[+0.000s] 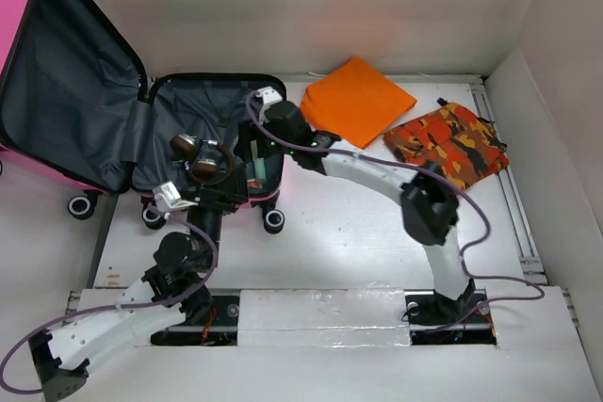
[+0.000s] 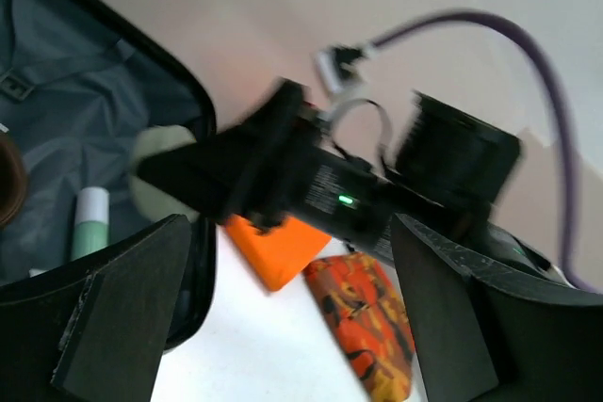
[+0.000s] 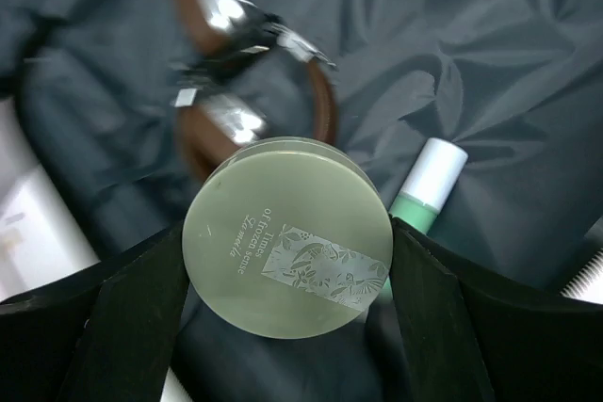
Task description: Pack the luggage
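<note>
Top external view: the pink suitcase point(image 1: 75, 91) lies open at the far left of the table point(image 1: 349, 223), with headphones point(image 1: 200, 159) and a green tube point(image 3: 424, 185) on its grey lining. My right jaws grip a round pale-green jar point(image 3: 287, 237) above that lining. My left jaws stand wide, nothing between them, by its near rim. An orange cloth point(image 1: 358, 101) and a patterned cloth point(image 1: 450, 143) lie to the right.

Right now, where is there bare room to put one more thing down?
Bare table lies between the luggage wheels, the orange cloth and the right arm. The open lid's lining is bare too. Around the headphones and green tube it is crowded, with the left arm reaching in too.
</note>
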`<state>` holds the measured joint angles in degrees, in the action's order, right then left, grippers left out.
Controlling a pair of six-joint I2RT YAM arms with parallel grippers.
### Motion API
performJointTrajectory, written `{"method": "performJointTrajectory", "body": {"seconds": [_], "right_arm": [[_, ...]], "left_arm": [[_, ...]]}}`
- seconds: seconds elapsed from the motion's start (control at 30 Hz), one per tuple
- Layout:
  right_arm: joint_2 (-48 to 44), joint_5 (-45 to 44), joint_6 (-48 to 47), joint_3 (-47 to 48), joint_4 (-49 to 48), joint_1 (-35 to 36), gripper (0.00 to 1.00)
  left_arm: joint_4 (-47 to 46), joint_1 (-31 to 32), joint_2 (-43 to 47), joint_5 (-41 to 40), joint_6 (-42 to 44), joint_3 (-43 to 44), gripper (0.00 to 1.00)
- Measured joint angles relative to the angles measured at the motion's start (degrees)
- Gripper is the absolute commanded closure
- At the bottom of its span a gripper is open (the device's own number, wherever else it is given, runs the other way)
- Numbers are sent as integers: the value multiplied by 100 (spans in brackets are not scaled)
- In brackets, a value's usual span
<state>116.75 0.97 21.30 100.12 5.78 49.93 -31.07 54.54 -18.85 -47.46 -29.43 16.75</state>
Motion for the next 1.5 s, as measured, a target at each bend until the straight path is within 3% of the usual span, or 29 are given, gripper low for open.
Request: {"method": "performJointTrajectory", "body": {"seconds": [0.03, 0.17, 0.2, 0.5, 0.57, 0.63, 0.67, 0.7, 0.77, 0.8, 0.9, 1.0, 1.03, 1.07, 1.17, 1.2, 1.27, 1.3, 1.33, 1.4, 1.5], "right_arm": [[306, -66, 9, 236, 24, 24, 31], [1191, -564, 7, 831, 358, 66, 11], [1261, -651, -4, 887, 407, 66, 1], [358, -800, 13, 754, 398, -127, 1], [-177, -761, 13, 417, 343, -291, 8], [-824, -793, 7, -94, 229, -476, 26], [-1209, -839, -7, -426, 162, -577, 56], [-1639, -903, -20, -846, 44, -691, 72], [-2492, -1071, 17, -1655, -63, -927, 95], [-2865, -1189, 26, -2039, -164, -1023, 100], [-4035, -1521, 131, -3355, -374, -1303, 100], [-4924, -1821, 214, -4465, -343, -1508, 100], [-5108, -1871, 254, -4723, -358, -1591, 100], [-5313, -1899, 284, -5003, -367, -1683, 100], [-5858, -1897, 382, -5668, -326, -2006, 99], [-6015, -1897, 400, -5821, -323, -2109, 96], [-6323, -1834, 433, -6076, -339, -2382, 71], [-6465, -1788, 463, -6183, -341, -2509, 57], [-6585, -1718, 487, -6275, -341, -2638, 40], [-6793, -1534, 522, -6485, -402, -2881, 38], [-6876, -1211, 590, -6706, -487, -3110, 38]], "left_arm": [[20, 9, -114, -33, -4, 4, 16], [111, 11, -658, 11, -2, 66, 15], [129, 11, -765, 33, -2, 79, 15], [-17, 11, -820, 372, 105, 96, 13], [-173, 28, -817, 452, 162, 96, 13], [-328, 52, -964, 525, 229, 98, 13], [-361, 57, -1150, 553, 249, 144, 13], [-319, 59, -1432, 573, 262, 262, 13], [-70, 59, -2232, 601, 221, 739, 13], [116, 61, -2712, 625, 175, 1119, 13], [820, 59, -4400, 702, -142, 2695, 19], [1364, 13, -5855, 1128, -516, 4026, 37], [1412, -22, -6175, 1362, -601, 4275, 48], [1397, -96, -6500, 1637, -704, 4483, 67], [1255, -474, -7322, 2553, -1040, 4758, 93], [1226, -656, -7632, 2841, -1200, 4859, 94], [1217, -988, -8264, 3230, -1427, 5174, 81], [1268, -1147, -8636, 3399, -1558, 5407, 68], [1338, -1285, -8957, 3473, -1657, 5608, 46], [1578, -1462, -9482, 3528, -1862, 6024, 29], [1895, -1528, -10024, 3510, -2173, 6500, 23]]}}
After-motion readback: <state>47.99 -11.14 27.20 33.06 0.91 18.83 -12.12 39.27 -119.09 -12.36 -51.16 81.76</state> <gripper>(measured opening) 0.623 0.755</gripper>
